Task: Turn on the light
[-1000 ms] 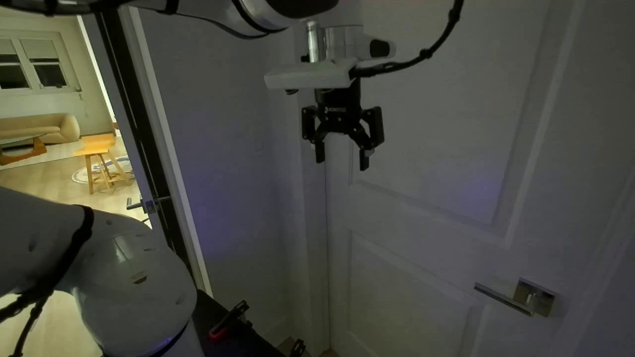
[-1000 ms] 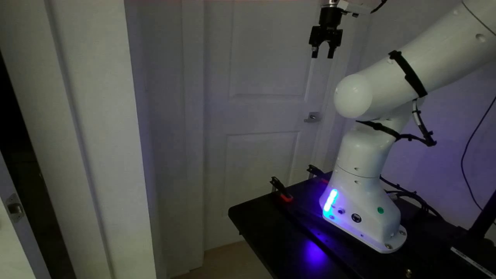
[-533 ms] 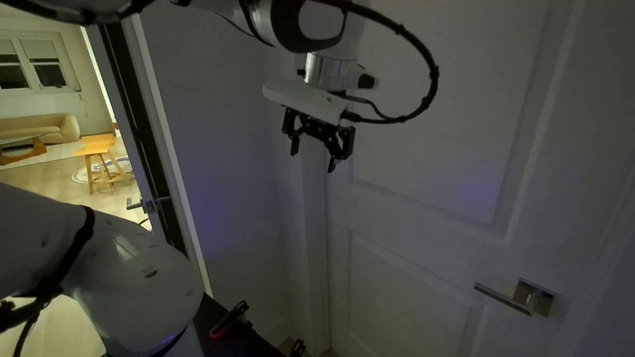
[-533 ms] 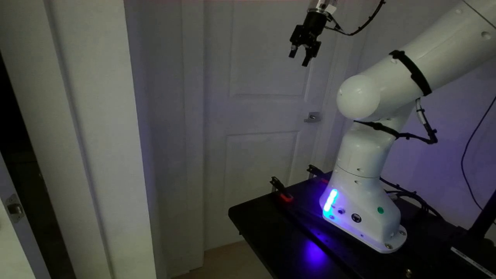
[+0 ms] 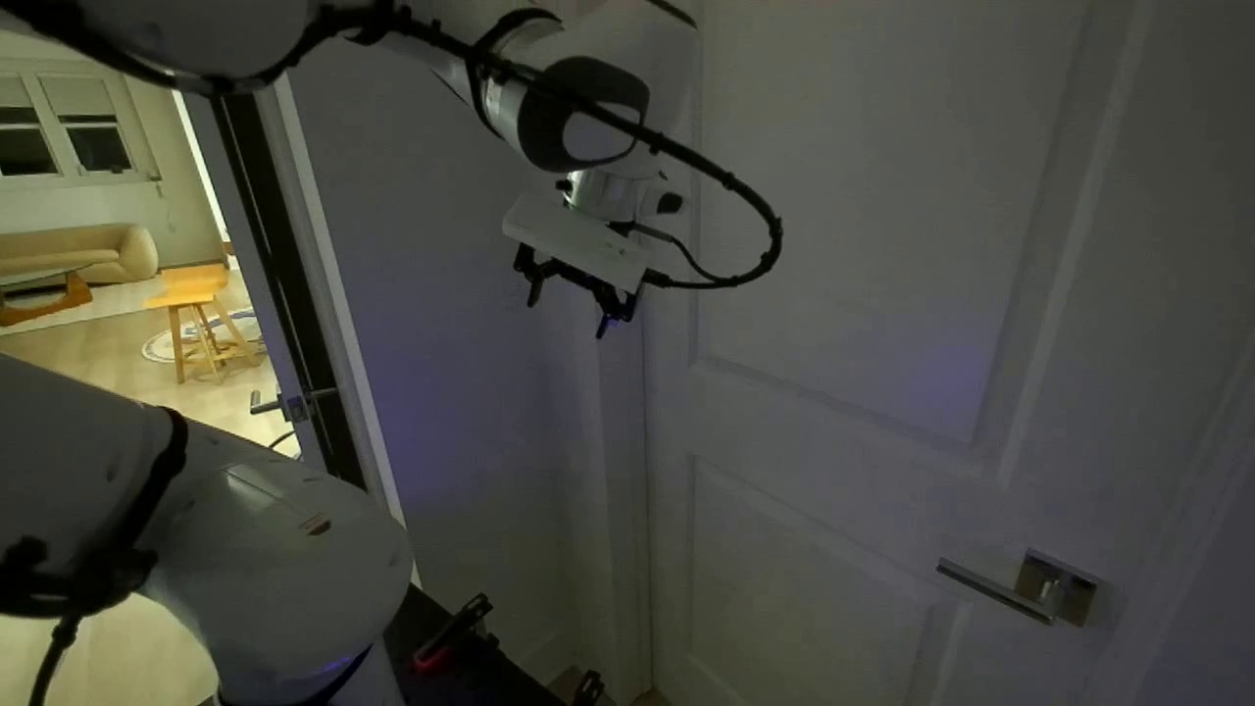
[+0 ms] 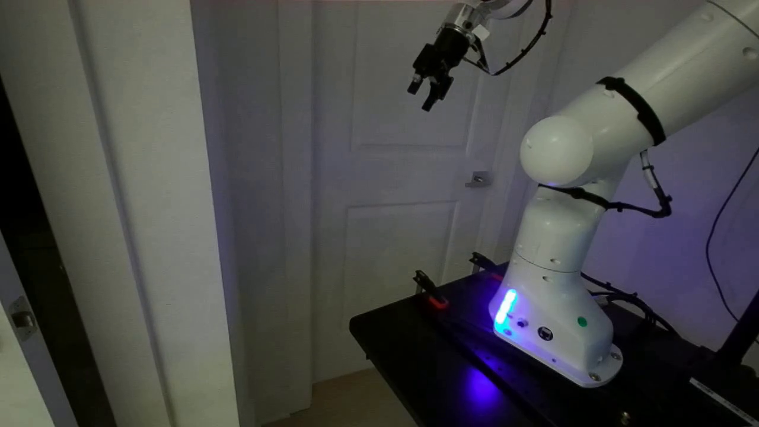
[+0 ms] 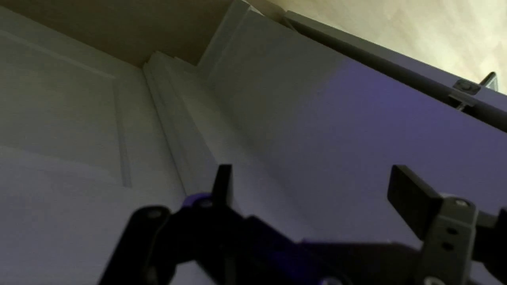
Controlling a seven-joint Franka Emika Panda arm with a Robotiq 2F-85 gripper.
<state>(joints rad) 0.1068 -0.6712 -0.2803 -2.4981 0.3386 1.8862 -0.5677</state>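
My black gripper hangs in the air in front of the dim white wall, near the corner by the door frame. It also shows in an exterior view, tilted down and towards the wall side. In the wrist view the gripper has its two fingers wide apart with nothing between them, and the bare wall lies beyond. I cannot make out a light switch in the frames now; it is hidden or too dark to tell. The room is dark.
A closed white panelled door with a metal handle stands beside the wall. A doorway edge opens to a lit room. The arm's base stands on a black table with clamps. A cable loops by the wrist.
The gripper has moved down and away from the door, across to the wall, and has tilted and turned. Its fingers stay open. The room is as dark as before.
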